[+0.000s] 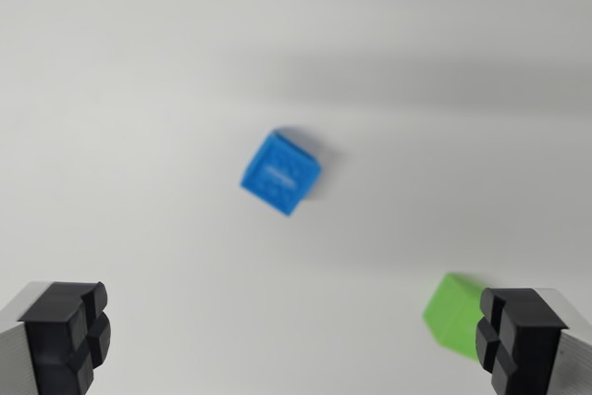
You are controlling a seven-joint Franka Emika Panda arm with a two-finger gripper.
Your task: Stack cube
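The tool point(291, 339) hangs spread wide, one black fingertip point(65, 335) at each lower corner, gripping nothing.

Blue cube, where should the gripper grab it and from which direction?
Come straight down on the blue cube and close on two opposite side faces. It lies flat on the table, rotated diagonal to the open gripper, so the wrist probably needs turning to square the fingers with its faces. The green cube sits well apart.
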